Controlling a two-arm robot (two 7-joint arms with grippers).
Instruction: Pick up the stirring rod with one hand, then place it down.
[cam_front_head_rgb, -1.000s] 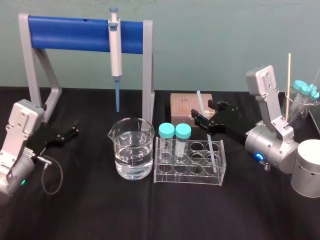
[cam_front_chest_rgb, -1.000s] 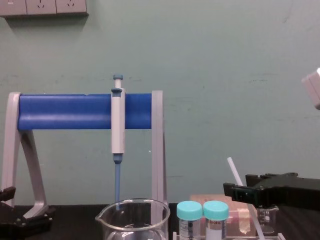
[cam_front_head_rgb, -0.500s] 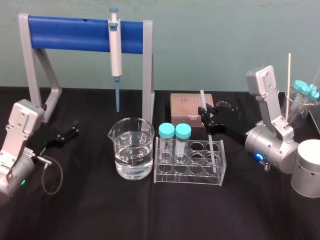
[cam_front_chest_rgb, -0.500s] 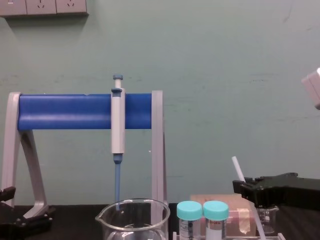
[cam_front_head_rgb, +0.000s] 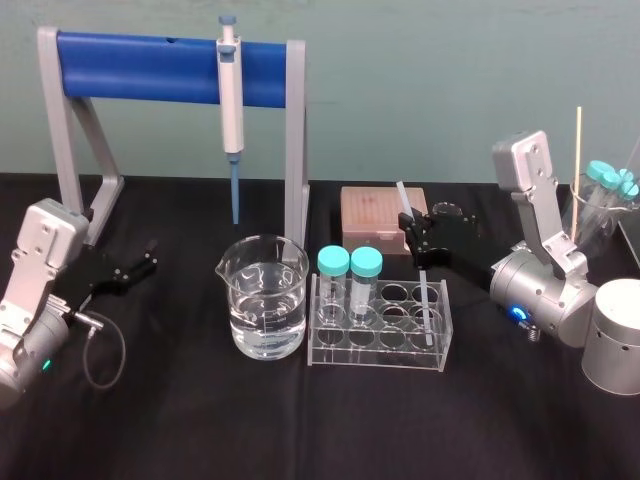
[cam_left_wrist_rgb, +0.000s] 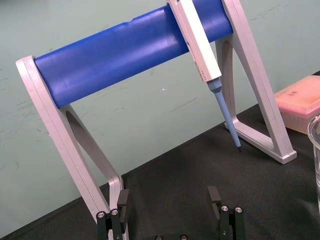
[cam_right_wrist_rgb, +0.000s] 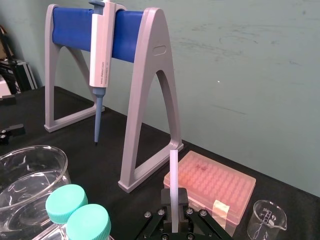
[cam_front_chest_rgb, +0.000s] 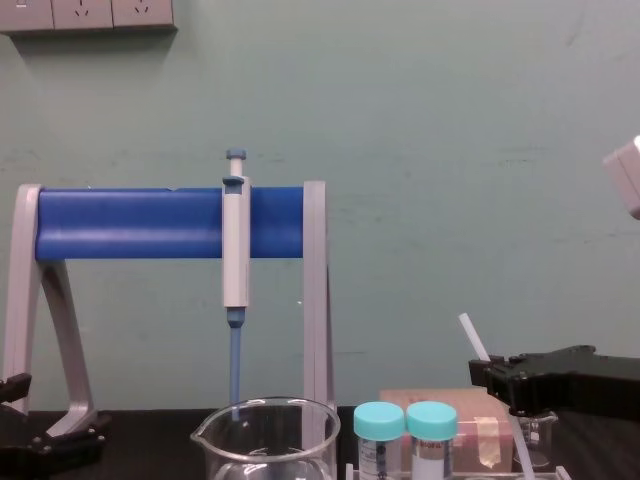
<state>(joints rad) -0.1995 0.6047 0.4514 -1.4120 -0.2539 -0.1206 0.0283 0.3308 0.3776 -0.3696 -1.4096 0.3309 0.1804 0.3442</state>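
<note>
Table: black, bearing everything below.
Stand: grey legs, blue crossbar, at the back left.
Beaker: clear, part filled with clear liquid, in front of the stand's right leg.
Rack: clear plastic, just beside the beaker on its right.
Tip box: pink, behind the rack.
Pipette: hung upright on the crossbar, blue tip pointing down behind the beaker.
Left gripper: low at the table's left edge, near the stand's left leg, jaws spread wide with nothing between.
Right gripper: above the rack's right end, in front of the tip box, jaws closed tight around the rod.
Capped tubes: two, teal lids, upright in the rack's left end.
Stirring rod: white, leaning, lower end in a hole at the rack's right end, upper end poking above the right gripper's fingers.
</note>
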